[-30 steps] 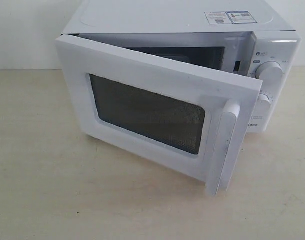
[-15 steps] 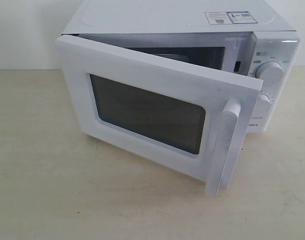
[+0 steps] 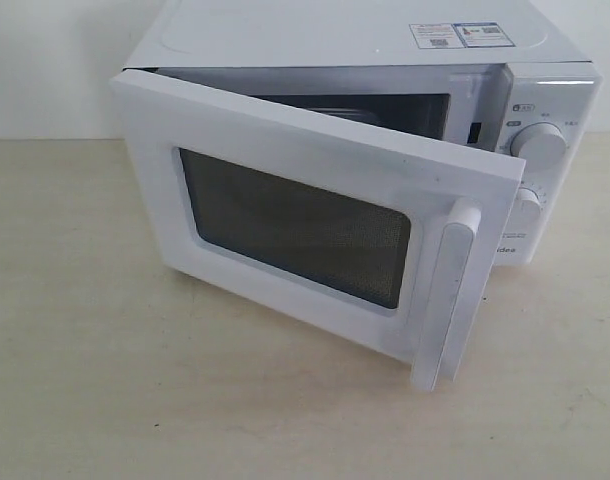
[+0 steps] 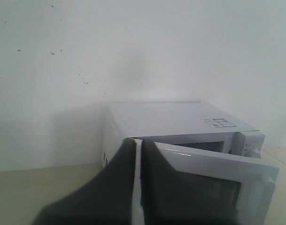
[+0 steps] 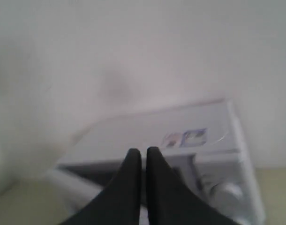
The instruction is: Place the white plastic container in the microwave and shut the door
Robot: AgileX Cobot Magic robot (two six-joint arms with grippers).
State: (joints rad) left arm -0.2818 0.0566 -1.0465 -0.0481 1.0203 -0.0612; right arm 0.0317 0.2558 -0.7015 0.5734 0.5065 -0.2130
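Note:
The white microwave (image 3: 335, 35) stands at the back of the table. Its door (image 3: 285, 150) hangs partly open, swung out toward the front, with the long handle (image 3: 450, 290) at its free edge. The white plastic container is out of view, and the door hides most of the cavity. Neither gripper appears in the exterior view. In the left wrist view my left gripper (image 4: 138, 140) is shut and empty, well back from the microwave (image 4: 171, 117) and door (image 4: 213, 164). My right gripper (image 5: 144, 151) is also shut on nothing, raised above and away from the microwave (image 5: 147, 131).
Two round dials (image 3: 540, 145) sit on the microwave's right panel, and stickers (image 3: 460, 35) lie on its top. A beige tabletop (image 3: 135, 380) stretches in front and to the left. A white wall (image 4: 133, 47) stands behind.

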